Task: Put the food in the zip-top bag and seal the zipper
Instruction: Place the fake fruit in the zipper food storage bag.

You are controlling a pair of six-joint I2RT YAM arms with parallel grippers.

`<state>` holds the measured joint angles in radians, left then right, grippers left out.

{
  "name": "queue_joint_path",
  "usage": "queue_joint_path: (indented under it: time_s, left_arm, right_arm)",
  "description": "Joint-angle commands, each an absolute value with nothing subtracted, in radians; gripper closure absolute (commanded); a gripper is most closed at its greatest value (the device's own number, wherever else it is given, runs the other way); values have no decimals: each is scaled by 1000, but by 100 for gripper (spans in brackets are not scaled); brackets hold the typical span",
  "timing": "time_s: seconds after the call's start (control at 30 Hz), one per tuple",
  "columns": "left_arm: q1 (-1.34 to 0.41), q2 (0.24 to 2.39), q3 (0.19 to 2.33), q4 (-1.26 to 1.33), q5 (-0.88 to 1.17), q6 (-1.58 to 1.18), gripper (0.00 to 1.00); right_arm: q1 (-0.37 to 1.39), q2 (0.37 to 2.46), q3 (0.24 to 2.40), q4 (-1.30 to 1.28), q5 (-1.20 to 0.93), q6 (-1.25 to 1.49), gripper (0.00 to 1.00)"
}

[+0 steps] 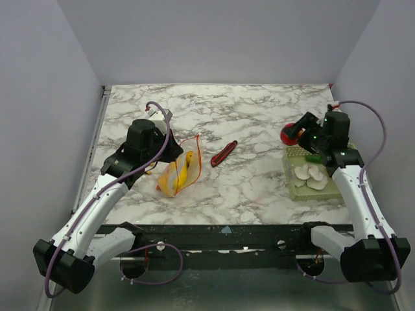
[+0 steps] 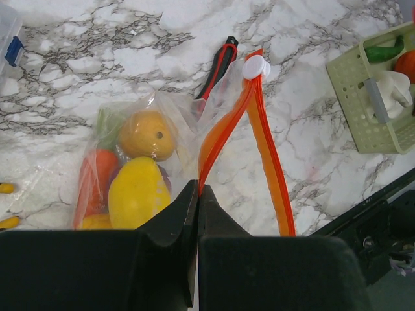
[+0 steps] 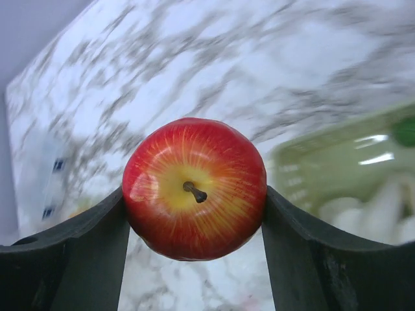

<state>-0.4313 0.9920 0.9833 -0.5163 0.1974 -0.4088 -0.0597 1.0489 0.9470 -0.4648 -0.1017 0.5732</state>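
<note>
- right gripper [image 3: 194,194]: jaws partly closed on a red apple [image 3: 194,162], one pad on each side, stem facing the wrist camera. The apple is off the bench [image 1: 259,188], near the far end of the green tray [image 1: 299,193].
- apple: rigid, glossy and round, probably light and a bit slippery. The hold across the widest part looks sound and shouldn't need more squeeze.
- left gripper [image 2: 198,207]: fully closed, pinching one track of the zipper [image 2: 224,129] partway along.
- zipper: thin bendy orange-red strip. Its two tracks are spread apart, so the mouth is open but narrow. The white slider [image 2: 256,67] sits at the far end.
- zip-top bag [image 2: 175,110]: clear and floppy, lying on the bench left of centre. It already holds food: an orange fruit [image 2: 146,135], a yellow fruit [image 2: 136,191] and a carrot-like piece [image 2: 97,175].
- handling: the film will likely sag shut if let go, so grab the strip, not the film.
- tray: white pieces [image 1: 310,175] and a green piece [image 2: 382,50] are left in it, well apart from the bag.
- red-and-black stick [image 1: 224,153]: lies between bag and tray, not food.
- judgement: mid-task, the apple goes to the mouth next, and it may snag on the narrow opening.
</note>
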Motion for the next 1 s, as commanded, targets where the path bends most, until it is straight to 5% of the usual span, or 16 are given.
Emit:
queue_joint_path:
  time_s: [0.0, 0.37, 0.67, 0.97]
  left_arm:
    - [-423, 997, 996, -497, 217, -408, 100]
    - [-420, 1000, 997, -487, 234, -399, 100]
    - [-420, 961, 981, -455, 260, -394, 100]
    - [-420, 936, 971, -430, 293, -394, 100]
  right_arm:
    - [204, 1060, 987, -369, -238, 583, 100]
    - [838, 1235, 1145, -174, -166, 568, 100]
    - [961, 1387, 1172, -71, -176, 551, 100]
    - [1015, 1460, 1176, -139, 34, 589, 100]
